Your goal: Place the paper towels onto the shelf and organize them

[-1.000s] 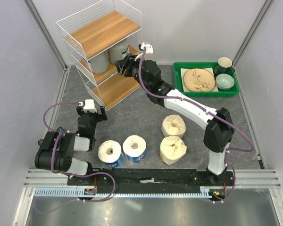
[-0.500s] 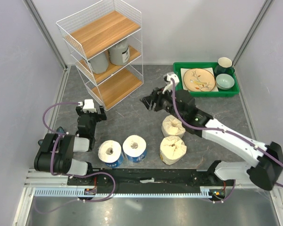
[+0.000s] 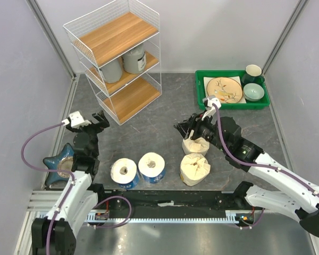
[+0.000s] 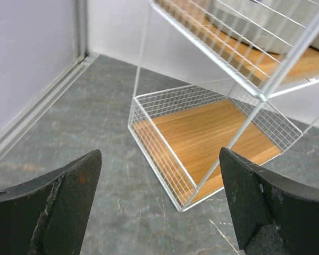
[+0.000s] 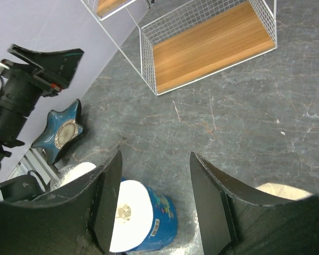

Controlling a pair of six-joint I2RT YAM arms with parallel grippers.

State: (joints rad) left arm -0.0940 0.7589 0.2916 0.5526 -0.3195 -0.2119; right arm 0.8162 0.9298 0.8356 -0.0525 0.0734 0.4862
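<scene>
My right claw (image 3: 186, 127) hangs with jaws apart, empty, just above a cream rough-surfaced paper towel roll (image 3: 196, 143). Two grey-wrapped rolls (image 3: 122, 62) stand on the middle tier of the white wire shelf (image 3: 128, 101). My left claw (image 3: 98, 121) is likewise apart, facing the shelf. Judged next: descend squarely and clamp the cream roll.

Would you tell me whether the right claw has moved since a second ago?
Yes. The right claw has withdrawn from the white wire shelf toward the near edge, now by a cream paper towel roll.
</scene>
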